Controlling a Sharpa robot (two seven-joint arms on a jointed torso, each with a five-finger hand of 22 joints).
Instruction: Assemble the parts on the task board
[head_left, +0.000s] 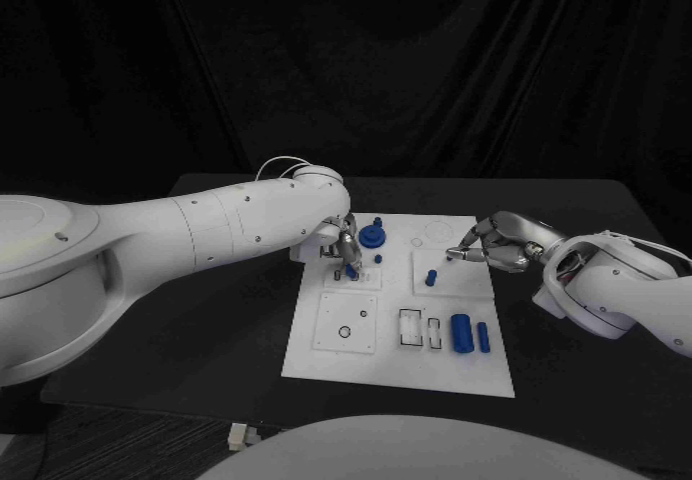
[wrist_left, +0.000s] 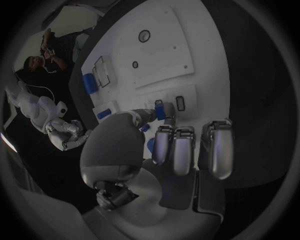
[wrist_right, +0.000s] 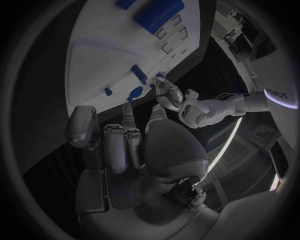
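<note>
- Parts, small and blue, are what my fingers work with: my left hand (head_left: 338, 243) is over the far left area of the task board (head_left: 361, 355), and in the left wrist view its thumb and one finger (wrist_left: 164, 146) pinch a small blue part (wrist_left: 159, 109) just over the white surface.
- In this same view the other fingers of my left hand are curled side by side, and they touch nothing.
- My right hand (head_left: 498, 244) is at the far right edge of the board. Its fingertips (head_left: 456, 255) come together beyond and to the right of a short blue peg (head_left: 433, 276), which stands upright in a raised white square. I cannot tell if they pinch something.
- Between my two hands a round blue gear part (head_left: 374, 238) stands on the board, and a very small blue pin (head_left: 378, 259) stands just in front of it.
- Nearer to me, on the right half of the board, a thick blue cylinder (head_left: 462, 332) and a thin blue bar (head_left: 483, 337) lie side by side, just beside two rectangular slots (head_left: 421, 328).
- On the near left there is a white square plate with a small ring hole (head_left: 343, 332).
- The board lies in the middle of the black table (head_left: 216, 330).
</note>
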